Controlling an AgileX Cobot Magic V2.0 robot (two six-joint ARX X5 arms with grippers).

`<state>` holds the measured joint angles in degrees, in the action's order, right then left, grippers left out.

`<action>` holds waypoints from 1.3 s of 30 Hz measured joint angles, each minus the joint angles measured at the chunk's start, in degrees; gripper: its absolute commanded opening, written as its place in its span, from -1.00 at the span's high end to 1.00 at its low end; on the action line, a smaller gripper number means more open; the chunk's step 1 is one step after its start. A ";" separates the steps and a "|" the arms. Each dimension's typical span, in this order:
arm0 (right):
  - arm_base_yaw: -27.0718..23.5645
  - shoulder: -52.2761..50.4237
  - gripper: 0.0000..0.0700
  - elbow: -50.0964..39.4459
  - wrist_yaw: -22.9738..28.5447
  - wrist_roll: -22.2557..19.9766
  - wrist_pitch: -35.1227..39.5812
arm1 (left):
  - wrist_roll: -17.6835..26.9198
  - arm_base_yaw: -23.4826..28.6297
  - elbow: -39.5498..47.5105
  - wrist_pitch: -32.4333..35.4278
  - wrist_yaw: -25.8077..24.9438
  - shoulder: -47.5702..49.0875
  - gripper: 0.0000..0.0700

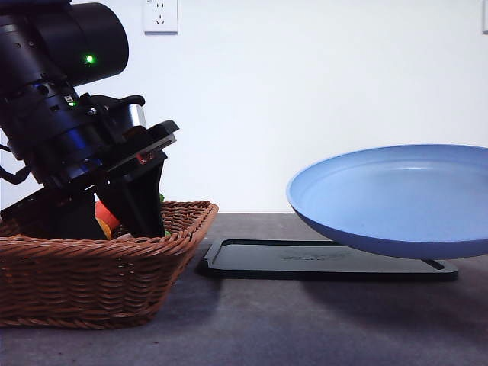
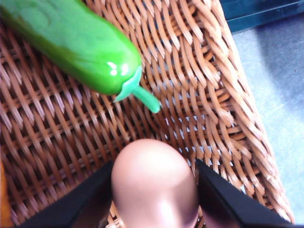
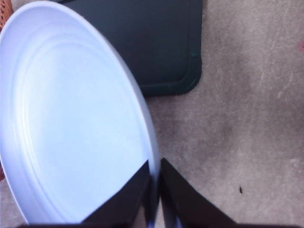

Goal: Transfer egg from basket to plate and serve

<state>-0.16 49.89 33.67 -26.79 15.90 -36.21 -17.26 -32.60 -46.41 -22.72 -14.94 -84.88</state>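
Left gripper [image 2: 154, 190] angled down into basket [image 1: 91, 282], fingers closed on egg [image 2: 154, 185]; green vegetable [image 2: 76, 42] just beyond. Right gripper [image 3: 153, 199] clamped on rim of plate [image 1: 396, 198], held tilted above black tray [image 1: 320, 259]. Grey bench [image 1: 305, 320], white wall. Right arm out of frame.

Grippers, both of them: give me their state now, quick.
Left end effector: closed on the egg, down in the basket.
Right end effector: closed on the rim of the plate, held above the table.
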 measured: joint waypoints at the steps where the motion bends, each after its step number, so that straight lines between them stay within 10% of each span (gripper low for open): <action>1: 0.00 0.00 1.00 0.00 0.00 -0.01 0.00 | 0.16 0.00 -0.68 -1.52 0.01 -0.09 0.43; 15: 0.02 0.00 1.00 0.00 -0.04 0.02 0.00 | 6.73 -0.06 -23.71 -21.90 -0.59 -0.55 0.43; 26: 3.61 0.00 1.00 0.00 -3.34 3.44 0.04 | 7.37 -10.39 -31.92 -13.73 -7.52 -0.57 0.43; 39: 7.55 0.00 1.00 0.00 -8.65 6.61 -1.96 | 17.13 -24.74 -31.92 -10.76 4.80 -9.03 0.43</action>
<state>7.38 49.89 33.67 -35.44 22.51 -38.17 -0.13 -57.34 -78.32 -33.47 -10.14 -93.91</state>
